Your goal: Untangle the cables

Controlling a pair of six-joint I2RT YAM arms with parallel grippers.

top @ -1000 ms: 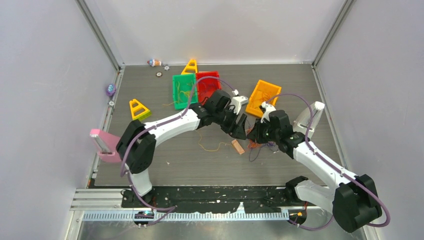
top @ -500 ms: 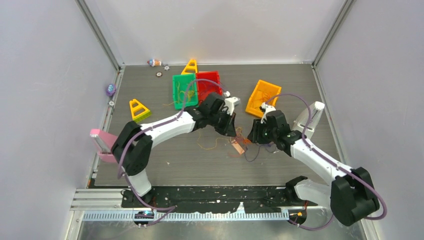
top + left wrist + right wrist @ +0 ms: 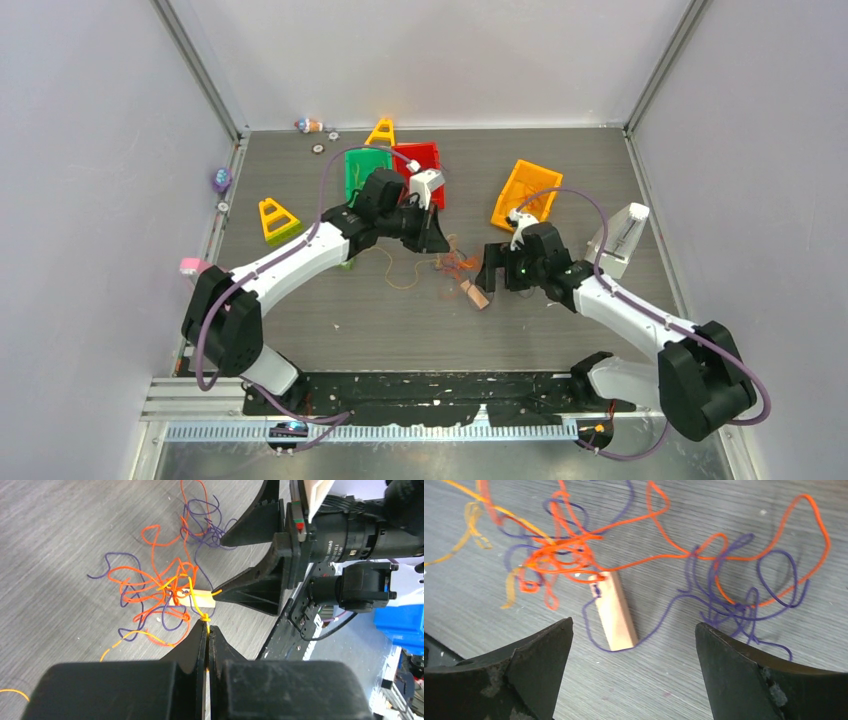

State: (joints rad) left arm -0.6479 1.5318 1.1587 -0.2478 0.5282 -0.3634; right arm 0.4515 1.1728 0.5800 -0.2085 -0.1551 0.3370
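- Note the dark wood-grain counter (image 3: 300, 300), enclosed on three sides by plain grey walls (image 3: 100, 150).
- Locate the cables (image 3: 455, 265): a loose orange, purple and yellow tangle lying mid-counter, partly over a small wooden block (image 3: 614, 615).
- Observe the left fingers (image 3: 206, 630) pinched together on a yellow strand.
- Observe the right fingers (image 3: 556, 637) spread wide over the block, holding nothing.

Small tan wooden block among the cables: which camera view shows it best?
The right wrist view: the small tan wooden block lies close and almost uncovered. The left wrist view shows it partly behind orange cables; the top view, only tiny.
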